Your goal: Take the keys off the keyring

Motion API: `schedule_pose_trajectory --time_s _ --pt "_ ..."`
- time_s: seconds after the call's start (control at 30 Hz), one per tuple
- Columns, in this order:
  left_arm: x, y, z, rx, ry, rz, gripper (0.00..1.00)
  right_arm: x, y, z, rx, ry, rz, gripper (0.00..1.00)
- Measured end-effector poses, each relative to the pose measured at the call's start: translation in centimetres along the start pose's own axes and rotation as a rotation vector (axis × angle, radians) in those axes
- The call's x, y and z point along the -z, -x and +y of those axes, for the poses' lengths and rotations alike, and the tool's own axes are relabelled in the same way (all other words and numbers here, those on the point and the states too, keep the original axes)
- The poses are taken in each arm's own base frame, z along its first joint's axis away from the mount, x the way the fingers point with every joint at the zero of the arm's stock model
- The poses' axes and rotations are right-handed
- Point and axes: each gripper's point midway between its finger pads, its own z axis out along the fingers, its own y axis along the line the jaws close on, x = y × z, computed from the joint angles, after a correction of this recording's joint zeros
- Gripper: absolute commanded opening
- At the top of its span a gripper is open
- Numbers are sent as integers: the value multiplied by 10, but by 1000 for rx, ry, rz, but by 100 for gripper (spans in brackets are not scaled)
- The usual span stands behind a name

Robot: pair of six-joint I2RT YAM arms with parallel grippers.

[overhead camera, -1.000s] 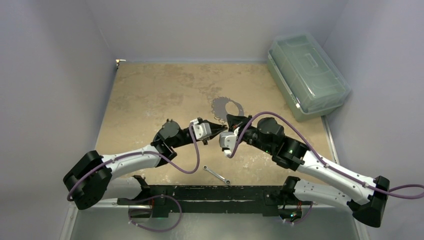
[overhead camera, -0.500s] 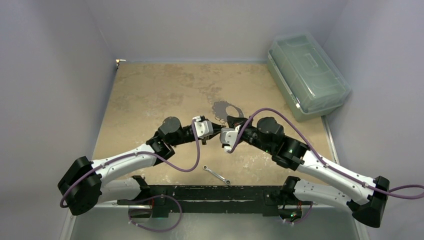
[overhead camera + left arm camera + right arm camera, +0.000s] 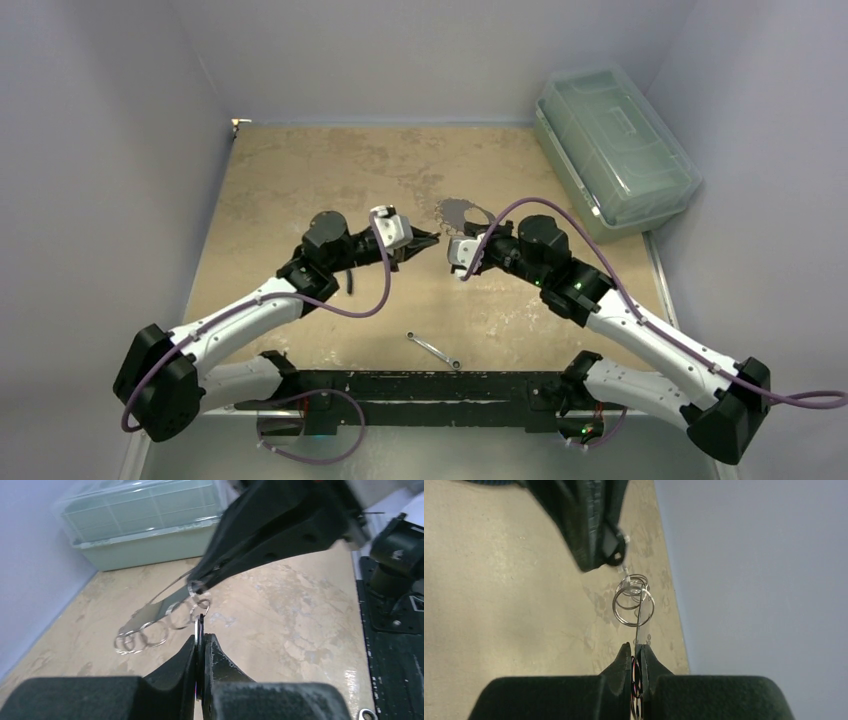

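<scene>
Robot lab: plain walls (image 3: 100,150), benchtop (image 3: 300,180)

keyring (image 3: 165,622) between left claw (image 3: 201,639) and right claw (image 3: 200,582), wrench (image 3: 433,351) before, bin (image 3: 613,150) far right

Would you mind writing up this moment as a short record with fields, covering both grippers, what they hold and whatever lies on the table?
left gripper: shut, pinching a thin dark piece at one end of the rings
right gripper: shut, pinching a thin piece at the other end
rings: small silvery linked cluster, hung between the two grippers, clear of the table
wrench: flat on the table, near the arm bases, untouched
bin: lidded, pale green, at the far right corner
</scene>
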Motion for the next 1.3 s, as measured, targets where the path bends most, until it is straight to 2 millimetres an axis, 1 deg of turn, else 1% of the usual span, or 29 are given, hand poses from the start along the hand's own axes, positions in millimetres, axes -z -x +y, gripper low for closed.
schedule_pose_trajectory --time_s 0.13,0.2,0.23,0.27,0.3,0.33,0.37,0.4,0.43,0.57,0.63,0.7,0.73,0.77,0.83,0.93,1.0,1.07,1.13,1.17,1.23,1.3 --pt "-14 -5 -28 30 -76 11 0 -4 -7 3 -13 19 25 0" --pt "-16 -10 -31 53 -86 32 0 -5 -5 4 -22 34 28 0" --pt "-15 -13 -27 69 -78 43 0 -4 -5 3 -27 34 30 0" --pt "-11 -15 -19 82 -61 53 0 -3 -5 1 -30 32 33 0" --pt "-7 -18 -9 90 -36 63 0 -2 -5 -2 -32 27 36 0" --pt "-2 -20 5 102 2 70 0 -1 -4 -3 -34 31 28 0" --pt "2 -18 15 105 11 64 0 -2 -1 0 -36 46 9 0" --pt "4 -14 18 101 4 52 0 -2 2 2 -35 59 -9 0" --pt "3 -10 16 100 -12 43 0 -2 3 2 -37 58 -14 0" --pt "-8 -8 -15 106 -93 50 0 0 -4 2 -66 68 7 0" --pt "-13 -6 -25 114 -133 61 0 0 -4 6 -97 108 13 0" --pt "-11 -5 -17 119 -123 73 0 0 0 8 -129 147 8 0" --pt "-9 -5 -9 125 -110 82 0 1 2 11 -149 173 4 0" --pt "-5 -4 1 131 -93 93 0 1 4 16 -179 213 -3 0" --pt "-1 -4 10 139 -94 111 0 1 6 27 -231 273 -11 0" --pt "1 -9 7 170 -136 157 0 0 9 43 -327 383 -6 0" --pt "2 -17 7 213 -152 200 0 -2 11 48 -406 481 23 0" --pt "1 -25 12 253 -148 235 0 -7 13 45 -483 568 53 0" --pt "2 -36 16 301 -134 271 0 -16 15 39 -545 622 63 0" --pt "3 -40 17 322 -127 284 0 -17 15 39 -574 646 67 0" --pt "4 -44 16 355 -126 312 0 -16 14 46 -609 688 75 0" --pt "7 -43 12 374 -137 346 0 -11 14 56 -640 733 76 0"
